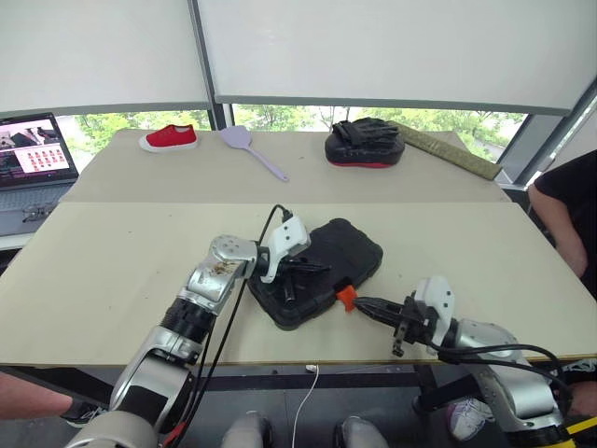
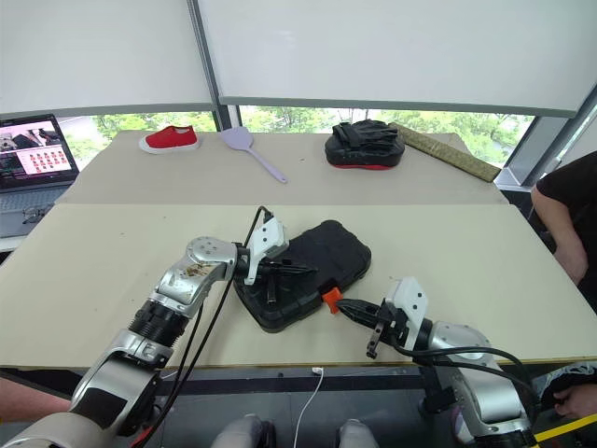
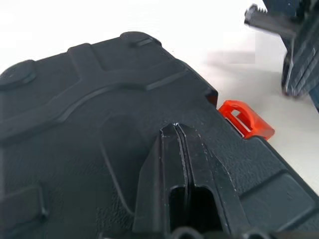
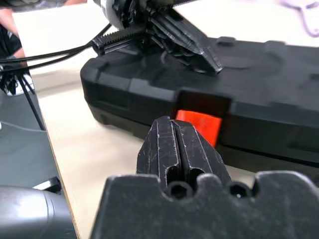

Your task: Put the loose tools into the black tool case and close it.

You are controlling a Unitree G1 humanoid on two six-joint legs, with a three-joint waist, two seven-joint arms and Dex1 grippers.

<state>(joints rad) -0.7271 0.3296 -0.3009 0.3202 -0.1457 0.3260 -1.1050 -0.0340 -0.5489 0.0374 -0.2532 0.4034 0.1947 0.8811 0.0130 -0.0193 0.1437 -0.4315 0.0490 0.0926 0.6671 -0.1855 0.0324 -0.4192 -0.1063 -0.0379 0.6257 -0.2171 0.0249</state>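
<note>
Table (image 1: 112,280): shut case (image 1: 350,247) (no labels)

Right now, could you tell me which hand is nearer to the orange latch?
Right. The right hand points at the orange latch from just beside it; the left hand rests farther off on the black tool case lid.

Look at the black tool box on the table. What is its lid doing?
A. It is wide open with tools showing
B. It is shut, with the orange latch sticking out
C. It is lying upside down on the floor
B: the black tool case lies flat with its lid down, the left claw rests on top, and the small orange latch pokes out toward the right claw.
</note>
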